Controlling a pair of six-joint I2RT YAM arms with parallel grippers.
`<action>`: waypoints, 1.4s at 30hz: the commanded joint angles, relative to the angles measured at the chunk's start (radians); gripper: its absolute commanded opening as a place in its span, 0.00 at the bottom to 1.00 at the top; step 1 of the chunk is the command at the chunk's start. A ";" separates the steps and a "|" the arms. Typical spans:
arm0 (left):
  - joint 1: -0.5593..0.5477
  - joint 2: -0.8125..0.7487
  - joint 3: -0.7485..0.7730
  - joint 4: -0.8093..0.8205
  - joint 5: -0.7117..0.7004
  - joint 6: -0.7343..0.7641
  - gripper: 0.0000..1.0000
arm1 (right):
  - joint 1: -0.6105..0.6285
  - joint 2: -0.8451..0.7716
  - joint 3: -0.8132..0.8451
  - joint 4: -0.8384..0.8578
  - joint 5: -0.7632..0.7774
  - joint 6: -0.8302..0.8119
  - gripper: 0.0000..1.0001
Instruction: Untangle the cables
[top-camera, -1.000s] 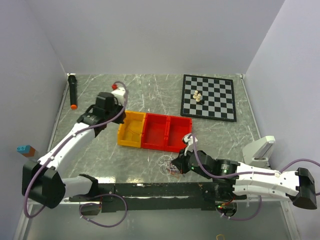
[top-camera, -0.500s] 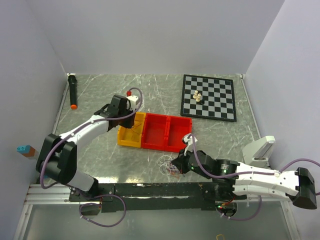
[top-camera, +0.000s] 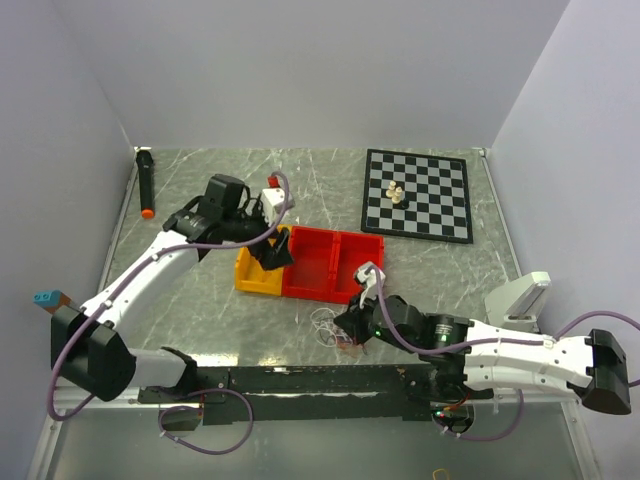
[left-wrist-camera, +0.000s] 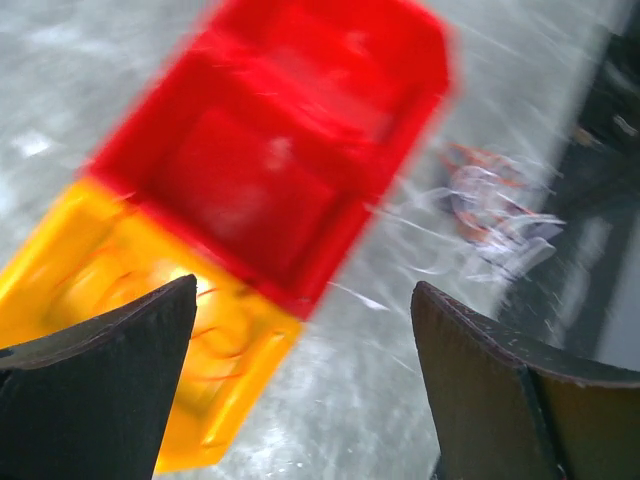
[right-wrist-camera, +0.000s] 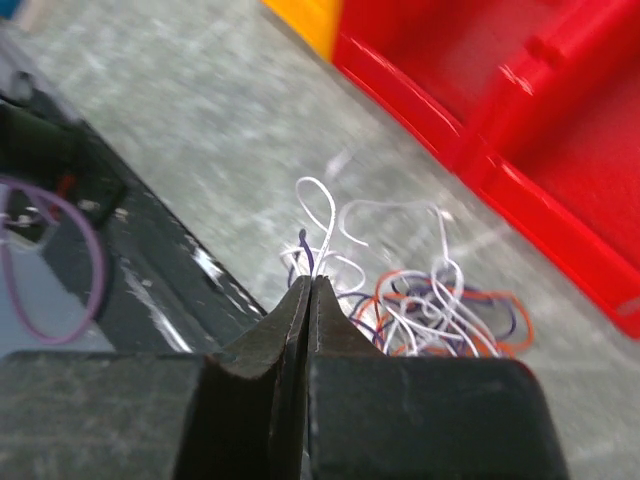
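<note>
The cables (top-camera: 328, 326) lie in a loose clump on the surface (top-camera: 200, 300), just beside the near wall of the red bin (top-camera: 330, 262), between it and the dark rail at the near edge.

The right end effector (top-camera: 350, 322) is right at the clump and far the nearer of the two. Its fingers are pressed together. In the wrist view a dark strand rises from its tips (right-wrist-camera: 308, 285), but I cannot tell whether it is pinched. Most of the loops (right-wrist-camera: 430, 305) lie ahead and to the right of those tips.

The left end effector (top-camera: 272, 252) hangs wide and empty over the seam between the yellow bin (top-camera: 255, 270) and the red one. From it the clump (left-wrist-camera: 490, 205) lies well apart, beyond the red bin towards the near edge.

The clump has no clear long axis. Its white loops stick out on the left, so that is probably the side where a second grip would go.
</note>
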 joint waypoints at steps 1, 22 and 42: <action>-0.043 -0.002 -0.019 -0.135 0.251 0.183 0.91 | 0.005 0.019 0.077 0.130 -0.050 -0.067 0.00; -0.074 0.135 0.006 -0.424 0.536 0.595 0.73 | 0.007 0.104 0.180 0.149 -0.077 -0.130 0.00; -0.193 0.013 -0.029 -0.207 0.145 0.386 0.80 | 0.004 0.045 0.175 -0.360 0.383 0.265 0.00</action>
